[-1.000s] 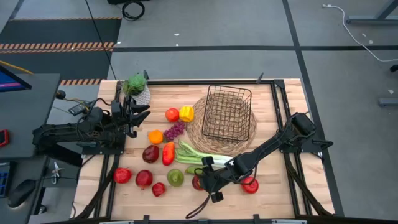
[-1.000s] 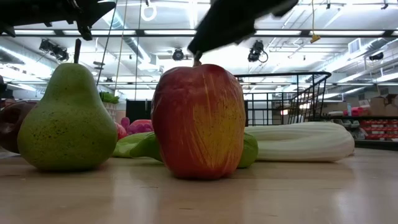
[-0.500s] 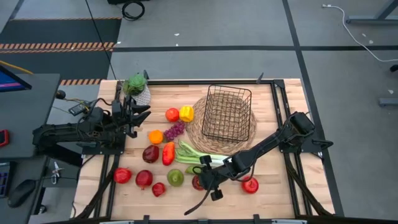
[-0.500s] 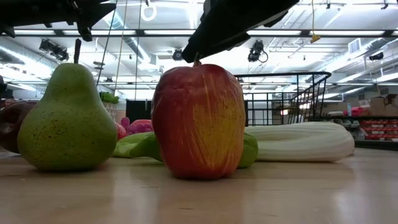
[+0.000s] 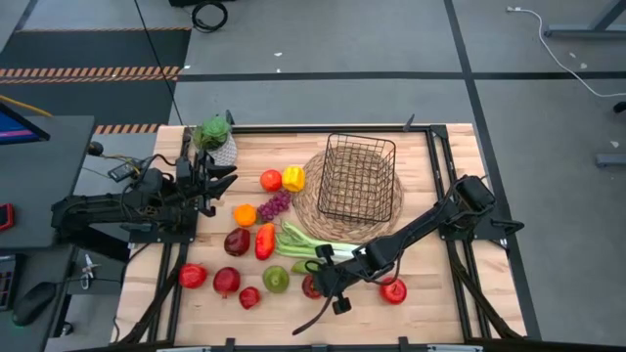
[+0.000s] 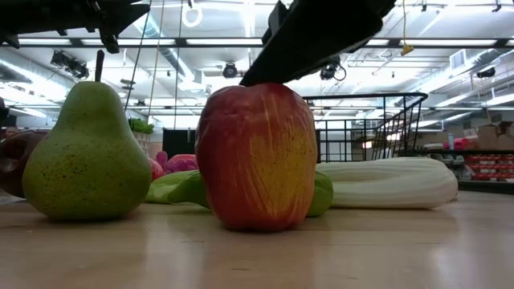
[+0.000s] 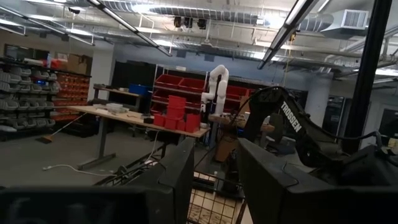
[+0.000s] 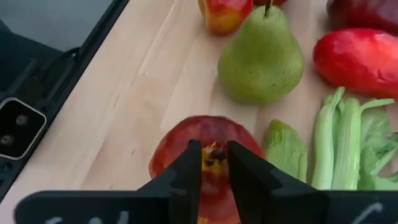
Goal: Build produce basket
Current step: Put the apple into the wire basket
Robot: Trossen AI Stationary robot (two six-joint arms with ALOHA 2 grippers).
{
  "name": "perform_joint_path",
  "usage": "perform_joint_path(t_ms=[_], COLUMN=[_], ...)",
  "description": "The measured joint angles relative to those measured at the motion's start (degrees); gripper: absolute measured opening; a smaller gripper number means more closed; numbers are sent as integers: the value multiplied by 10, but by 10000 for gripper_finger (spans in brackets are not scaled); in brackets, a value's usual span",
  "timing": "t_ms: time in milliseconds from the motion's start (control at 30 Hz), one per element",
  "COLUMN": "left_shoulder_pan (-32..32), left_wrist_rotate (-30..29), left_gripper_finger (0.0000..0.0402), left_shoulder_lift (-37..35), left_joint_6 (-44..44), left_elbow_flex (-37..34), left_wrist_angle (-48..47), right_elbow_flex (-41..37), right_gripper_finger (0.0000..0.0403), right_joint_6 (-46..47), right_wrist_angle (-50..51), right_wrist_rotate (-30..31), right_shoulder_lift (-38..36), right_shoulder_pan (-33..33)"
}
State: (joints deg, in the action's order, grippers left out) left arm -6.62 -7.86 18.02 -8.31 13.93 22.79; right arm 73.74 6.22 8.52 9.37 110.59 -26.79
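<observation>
From above, the right arm covers only part of the red apple point(image 5: 311, 286) near the tabletop's front edge, so much of it shows there. In the low view this apple fills the middle and hides much of what lies behind it: the leek point(image 6: 385, 183) is cut off at one end, a green piece peeks out on both sides, and only the upper part of the basket point(image 6: 377, 120) shows. The left wrist view looks out into the room (a workshop with red bins), and nothing on the table can be made out in it beyond a bit of wire grid.

The right gripper point(image 8: 214, 163) sits on top of the apple point(image 8: 208, 155), its two dark fingers point(image 8: 189, 168) drawn close together on either side of the stem, which stands in the narrow gap between them; the fingertips touch the apple's top. Whether they actually pinch the stem I cannot tell.

The left gripper point(image 5: 217, 178) hovers by the left edge, beside the potted plant point(image 5: 213, 137), its fingers point(image 7: 180, 180) a little apart with nothing between them.

The basket point(image 5: 358, 176) stands upright on a round woven mat point(image 5: 313, 200) toward the back right of the tabletop. A green pear point(image 8: 261, 56) lies just beside the apple.
</observation>
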Motion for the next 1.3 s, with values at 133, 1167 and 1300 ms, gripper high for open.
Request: perform_joint_path(t_ms=[133,1167,1300], left_shoulder_pan=[0,1,1], left_wrist_rotate=[0,21,25], left_gripper_finger=[128,128,128], left_shoulder_lift=[0,0,1], left_joint_6=[0,-15,-15], left_elbow_flex=[0,0,0], left_wrist_angle=[0,-6,-6], right_elbow_flex=[-5,-7,-7], right_gripper_finger=[56,12,12], right_joint_6=[1,41,40], right_wrist_angle=[-3,-9,-8], right_wrist_rotate=[3,15,17], right_shoulder_lift=[0,-134,-173], right_shoulder_pan=[0,16,19])
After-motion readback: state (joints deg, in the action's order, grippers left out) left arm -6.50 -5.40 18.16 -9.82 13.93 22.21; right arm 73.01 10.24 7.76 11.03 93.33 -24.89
